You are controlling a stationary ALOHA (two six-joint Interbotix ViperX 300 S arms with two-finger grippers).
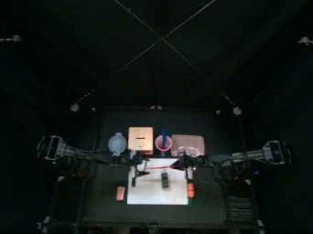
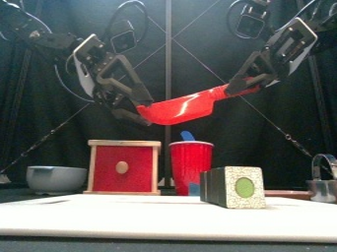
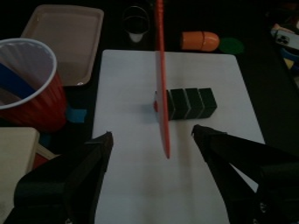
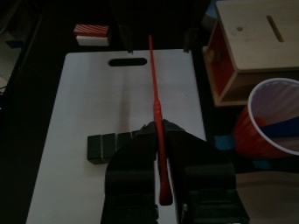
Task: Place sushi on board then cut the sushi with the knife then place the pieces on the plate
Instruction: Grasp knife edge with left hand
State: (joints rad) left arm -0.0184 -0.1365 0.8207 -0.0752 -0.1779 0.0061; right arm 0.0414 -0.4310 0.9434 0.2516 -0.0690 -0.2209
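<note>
A red toy knife [image 2: 184,103] hangs in the air above the white cutting board [image 3: 128,166]. My right gripper [image 2: 247,87] is shut on one end of it, and the knife runs out from those jaws [image 4: 156,96]. My left gripper [image 3: 152,140] is open, its jaws wide apart on either side of the knife's other end [image 3: 163,131]. The dark green sushi roll [image 2: 235,187] lies whole on the board, below the knife [image 3: 190,102]. The flat pink tray [image 3: 65,39] stands behind the board.
Behind the board stand a red cup [image 2: 191,162] holding a blue knife, a wooden box with a red drawer front [image 2: 124,167] and a blue-grey bowl [image 2: 55,178]. A metal pail [image 2: 322,182] sits at the right. An orange toy [image 3: 201,39] lies beside the board.
</note>
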